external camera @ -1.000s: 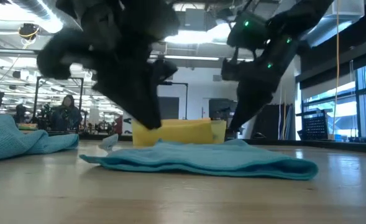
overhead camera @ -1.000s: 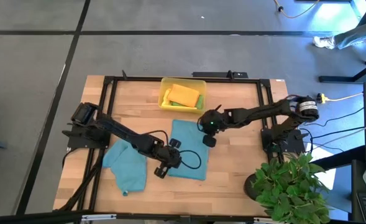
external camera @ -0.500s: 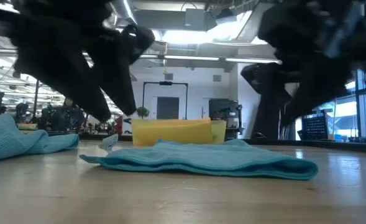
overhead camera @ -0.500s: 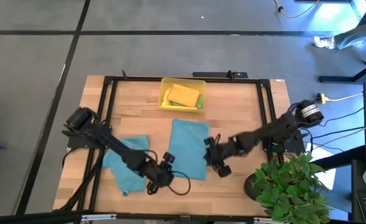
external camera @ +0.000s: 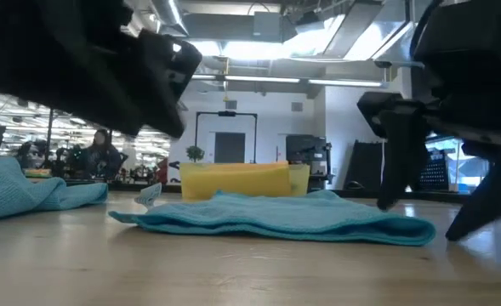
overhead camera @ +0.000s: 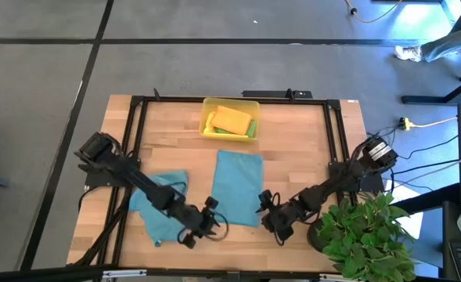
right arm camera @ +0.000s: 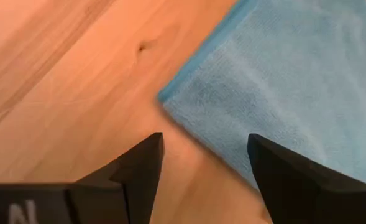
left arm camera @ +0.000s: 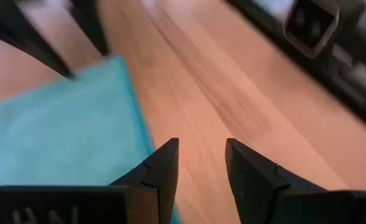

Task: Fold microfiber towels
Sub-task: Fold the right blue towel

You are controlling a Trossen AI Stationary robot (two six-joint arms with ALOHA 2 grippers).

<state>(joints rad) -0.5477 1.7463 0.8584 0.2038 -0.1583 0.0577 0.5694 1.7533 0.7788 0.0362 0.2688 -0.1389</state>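
The worktop [overhead camera: 293, 133] is pale wood in long planks, framed by dark metal bars. A teal towel [overhead camera: 239, 186] lies spread flat near its middle as a soft, nearly rectangular sheet; up close its surface is a fine napped microfiber with a slightly brighter stitched edge. In the low view it forms a low, gently rumpled mound [external camera: 284, 219]. A second teal towel [overhead camera: 158, 205] lies crumpled to the left of it, bunched in loose folds. At the far side sits a rigid translucent yellow tray [overhead camera: 208, 119], rectangular with rounded corners, holding an orange towel [overhead camera: 232, 119] folded on top of a yellow one, with a sliver of green at the tray's right end.

The left gripper [overhead camera: 201, 227] hangs low near the front edge, just beside the flat towel's near left corner. Its dark fingers [left arm camera: 161, 171] stand partly apart with bare wood between them; they grasp nothing, and the towel's edge lies just to one side of them.

The right gripper [overhead camera: 275, 218] is low by the flat towel's near right corner. Its fingers [right arm camera: 142, 171] are spread wide and empty, the towel's corner lying on the wood between and just ahead of them, not pinched.

A potted plant [overhead camera: 363, 235] with broad green leaves stands at the worktop's front right corner.
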